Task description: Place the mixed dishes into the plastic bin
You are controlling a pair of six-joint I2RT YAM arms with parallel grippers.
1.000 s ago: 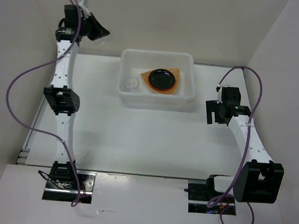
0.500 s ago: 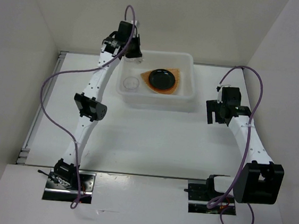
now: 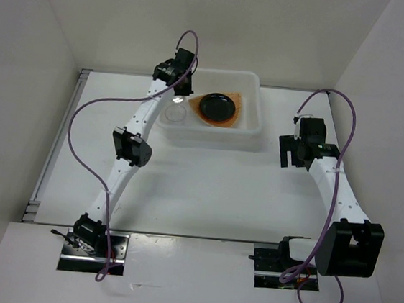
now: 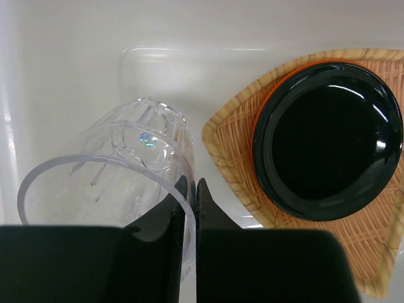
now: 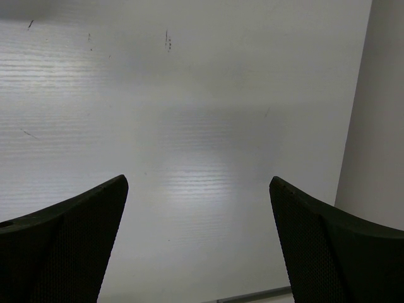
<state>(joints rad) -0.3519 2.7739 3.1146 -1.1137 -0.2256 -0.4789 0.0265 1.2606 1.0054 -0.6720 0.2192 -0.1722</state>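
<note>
My left gripper [image 4: 192,183] [image 3: 182,86] is shut on the rim of a clear cup [image 4: 126,158], held tilted over the left end of the plastic bin [image 3: 217,73]. In the top view a clear cup [image 3: 176,112] shows on the bin floor just below that gripper. To the right inside the bin lies the tan woven plate [image 4: 230,136] [image 3: 241,111]. On it sits the orange plate [image 4: 255,120], only its edge showing under the black plate [image 4: 328,139] [image 3: 219,107]. My right gripper [image 5: 199,183] [image 3: 286,152] stands open over bare table, right of the bin.
White walls close in the table at the back and both sides. The bin's left wall [image 4: 63,38] is close beside the held cup. A purple cable [image 3: 83,110] loops off the left arm, another [image 3: 347,109] off the right arm.
The left arm has swung from the far left back corner to above the bin's left end, carrying the clear cup. The right arm has not moved.
</note>
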